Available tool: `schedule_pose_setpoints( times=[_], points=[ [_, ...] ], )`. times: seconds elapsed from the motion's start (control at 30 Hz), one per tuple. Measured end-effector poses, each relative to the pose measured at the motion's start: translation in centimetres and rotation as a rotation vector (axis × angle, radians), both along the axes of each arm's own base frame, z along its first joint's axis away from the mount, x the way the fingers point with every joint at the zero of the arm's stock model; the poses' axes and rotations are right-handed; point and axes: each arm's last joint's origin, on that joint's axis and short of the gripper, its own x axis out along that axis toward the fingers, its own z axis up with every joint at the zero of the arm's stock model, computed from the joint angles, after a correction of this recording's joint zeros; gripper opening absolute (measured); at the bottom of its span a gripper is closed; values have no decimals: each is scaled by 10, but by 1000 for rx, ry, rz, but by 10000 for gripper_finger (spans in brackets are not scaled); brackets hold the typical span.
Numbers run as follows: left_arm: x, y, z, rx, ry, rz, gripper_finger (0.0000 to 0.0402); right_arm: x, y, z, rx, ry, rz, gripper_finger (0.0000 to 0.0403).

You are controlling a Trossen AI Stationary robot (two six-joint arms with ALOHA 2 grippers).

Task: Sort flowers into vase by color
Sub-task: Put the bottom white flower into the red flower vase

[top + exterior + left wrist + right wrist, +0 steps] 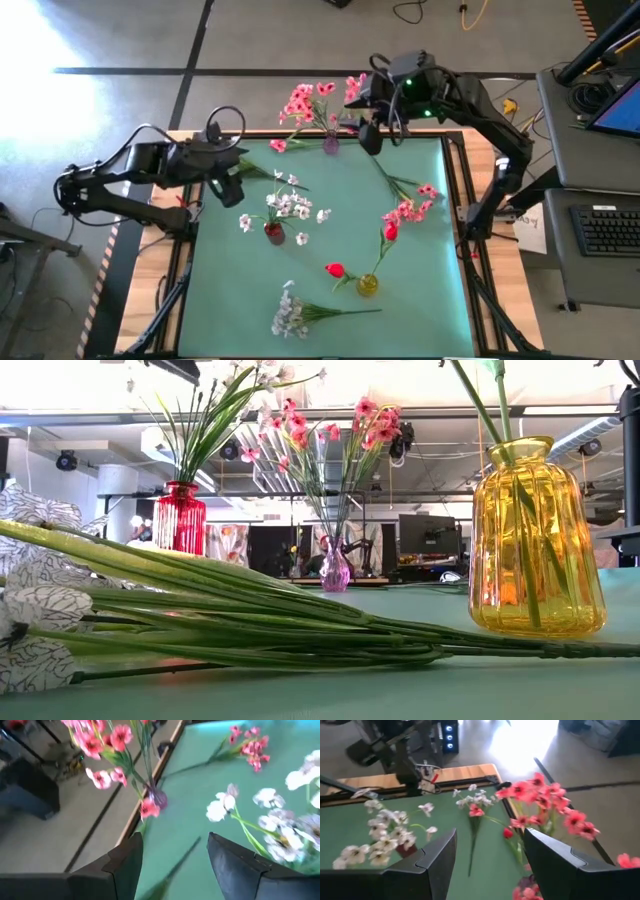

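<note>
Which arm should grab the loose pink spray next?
Right, probably. The pink spray lies on the mat's right side, below the open right gripper, which hovers by the purple vase. The left gripper, also open, hovers near the red vase.

Pink flowers (312, 102) in purple vase (330, 144), white spray (290, 312) lying flat, red buds in yellow vase.

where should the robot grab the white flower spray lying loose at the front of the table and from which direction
Grip the white spray on its bare green stem, midway along, not the blossoms. It lies flat on the mat, stem pointing toward the robot's right, so probably descend from above with fingers straddling the stem.
</note>
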Motion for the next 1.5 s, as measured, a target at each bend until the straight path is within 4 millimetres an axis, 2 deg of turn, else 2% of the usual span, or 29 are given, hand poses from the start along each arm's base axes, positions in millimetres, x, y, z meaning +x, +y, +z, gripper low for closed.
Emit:
schedule_pose_setpoints(
  times=[0.27,0.37,0.5,0.6,0.73,0.93,1.07,1.23,1.5],
  points=[
    [-15,-6,30,-130,-132,67,207,1,48,7,-10,-26,156,224],
    [-13,-14,32,-159,-155,35,204,5,70,6,1,-22,223,224],
    [-1,-34,29,-209,-167,-20,193,8,100,4,8,-9,310,224],
    [5,-56,24,-233,-169,-33,186,6,120,3,31,-2,339,224],
    [5,-87,33,-323,-230,-76,180,1,150,0,57,36,386,224],
    [1,-137,42,-374,-264,-134,174,-15,196,-5,95,98,399,224],
    [1,-172,38,-407,-235,-190,173,-27,224,-9,102,132,435,224],
    [-1,-216,22,-432,-154,-278,173,-44,254,-10,154,157,489,224],
    [1,-280,-22,-443,-34,-312,173,-69,299,-27,246,271,541,224]
  ],
)
